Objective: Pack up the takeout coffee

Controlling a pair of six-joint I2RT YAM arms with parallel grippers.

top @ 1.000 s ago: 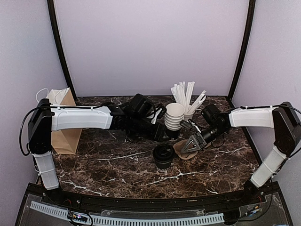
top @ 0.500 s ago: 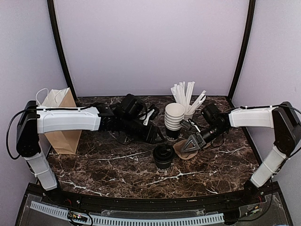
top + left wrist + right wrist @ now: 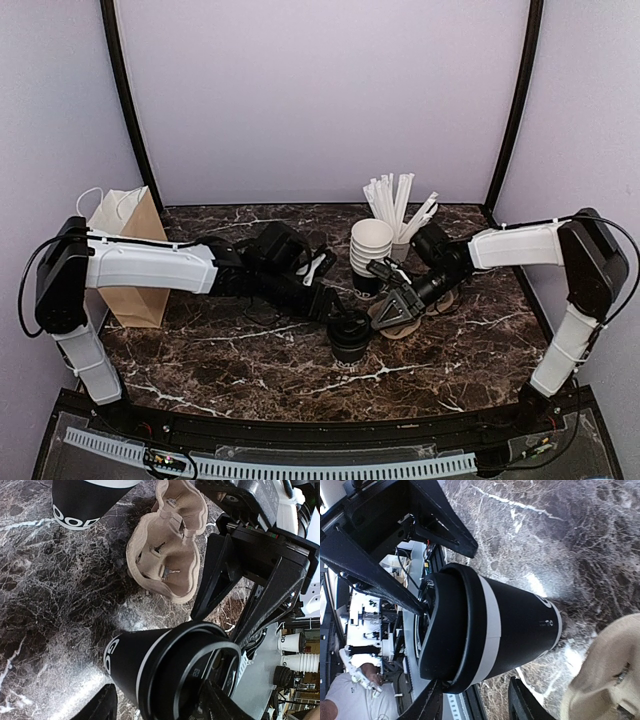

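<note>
One takeout coffee [image 3: 349, 335] sits between left fingers [image 3: 102, 707], grip unclear; right fingers [image 3: 432, 702] spread around its rim.

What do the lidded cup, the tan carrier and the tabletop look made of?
Lidded cup: body looks like matte black paperboard with white print; its lid looks like moulded black plastic, smooth and slightly shiny. Tan carrier: moulded pulp, going by the rough fibrous surface and soft edges. Tabletop: glossy dark marble pattern with white veins; real stone or laminate, can't tell.
</note>
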